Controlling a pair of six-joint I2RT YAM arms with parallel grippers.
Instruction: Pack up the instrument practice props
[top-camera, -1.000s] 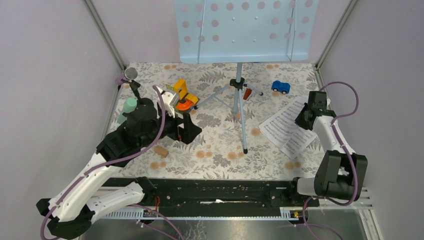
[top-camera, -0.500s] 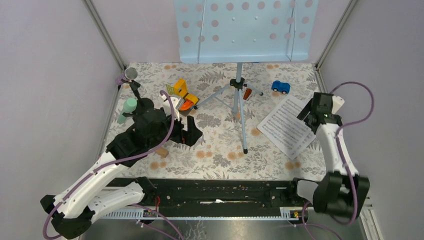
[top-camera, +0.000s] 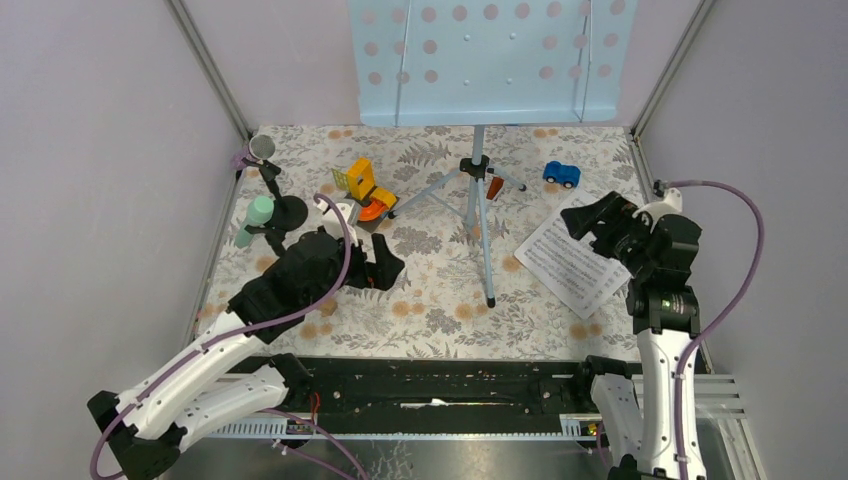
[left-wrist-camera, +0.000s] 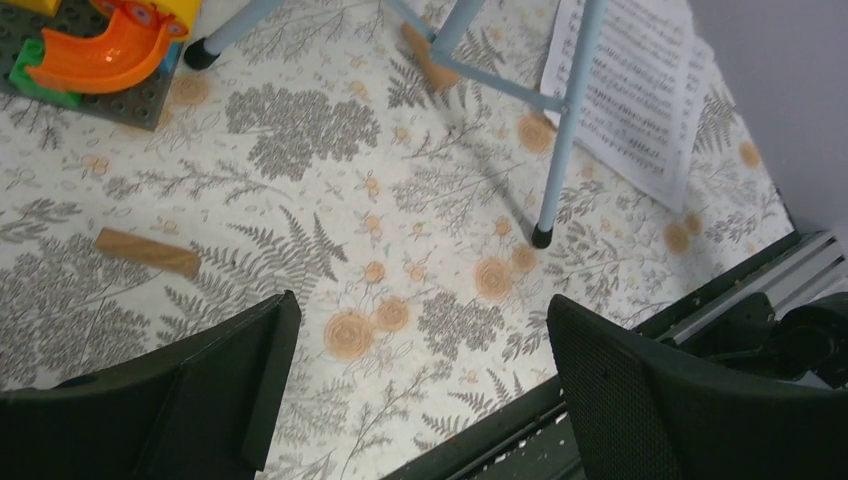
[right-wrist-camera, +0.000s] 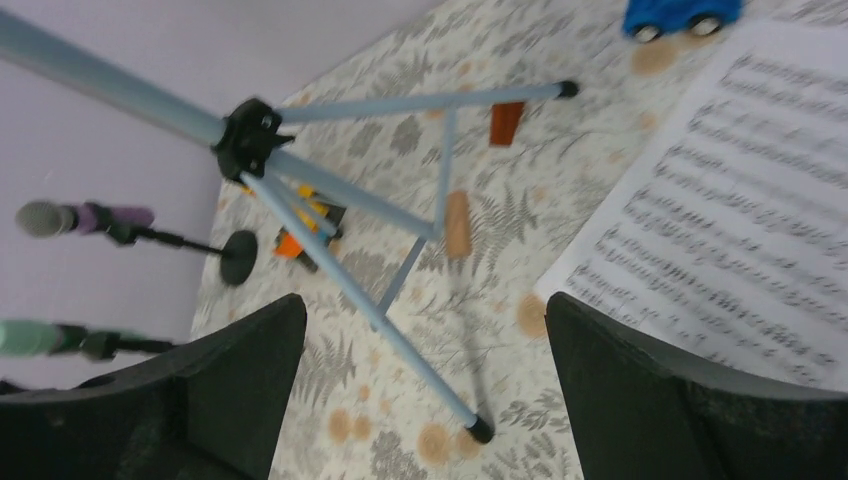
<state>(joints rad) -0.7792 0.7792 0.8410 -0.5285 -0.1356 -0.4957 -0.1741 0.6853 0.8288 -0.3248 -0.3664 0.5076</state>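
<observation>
The pale blue perforated music rack (top-camera: 490, 60) stands at the back on its tripod legs (top-camera: 478, 200) (right-wrist-camera: 330, 190) (left-wrist-camera: 570, 120). White sheet-music pages (top-camera: 570, 262) (right-wrist-camera: 740, 200) (left-wrist-camera: 640, 90) lie flat on the right. At the left, the purple microphone (top-camera: 255, 150) (right-wrist-camera: 90, 217) and the mint-green microphone (top-camera: 255, 215) (right-wrist-camera: 40, 335) sit in black round-based holders (top-camera: 290, 210) (right-wrist-camera: 238, 258). My right gripper (top-camera: 592, 222) (right-wrist-camera: 425, 370) hangs open above the pages' far edge, holding nothing. My left gripper (top-camera: 383, 268) (left-wrist-camera: 420, 350) is open over bare cloth, left of the tripod.
A yellow and orange block toy (top-camera: 362, 190) (left-wrist-camera: 100, 50) sits beside the tripod. The blue toy car (top-camera: 562, 174) (right-wrist-camera: 680, 15) is at the back right. Small wooden blocks (left-wrist-camera: 148, 252) (right-wrist-camera: 457, 225) lie on the floral cloth (top-camera: 430, 290). Walls close in on both sides.
My right gripper opened, let go of the sheet-music pages and lifted off them, turning toward the tripod. My left arm drew back slightly toward the near edge.
</observation>
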